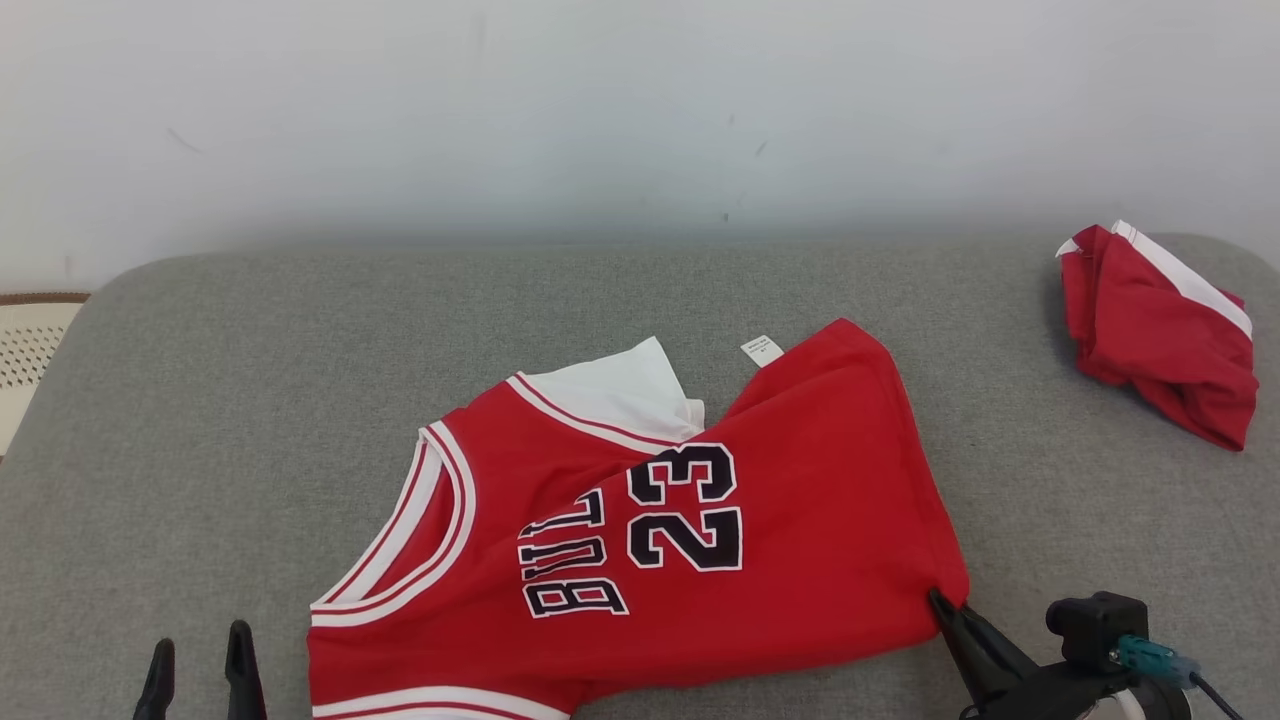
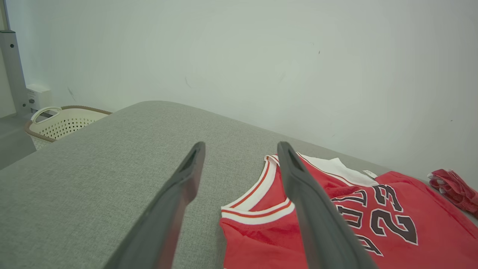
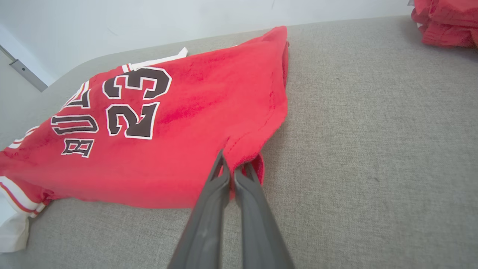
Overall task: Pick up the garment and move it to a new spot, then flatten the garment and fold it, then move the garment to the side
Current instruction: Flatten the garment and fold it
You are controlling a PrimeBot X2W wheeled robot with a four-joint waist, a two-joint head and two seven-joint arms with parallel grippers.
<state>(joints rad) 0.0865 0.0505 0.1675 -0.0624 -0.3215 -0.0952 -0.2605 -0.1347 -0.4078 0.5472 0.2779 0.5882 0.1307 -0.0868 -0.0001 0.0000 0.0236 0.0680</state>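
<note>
The red jersey [image 1: 700, 520] is lying rumpled on the grey padded surface [image 1: 250, 380], its hem corner being pinched by the closed right gripper [image 3: 233, 168]. The left gripper [image 1: 200, 638] is being held wide and empty. The cloth is being judged light and limp, best taken at hems or shoulders. The pinched fold is being shown closely in the right wrist view, a basket [image 2: 63, 121] in the left wrist view.

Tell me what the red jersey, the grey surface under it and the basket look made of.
The jersey looks like soft knit cloth, matte and fuzzy; it drapes and wrinkles. Cotton or synthetic, I cannot tell. The grey surface looks like woven upholstery fabric, matte, with a fine weave grain. The basket is probably moulded plastic, cream, with rows of holes and a brown rim.
</note>
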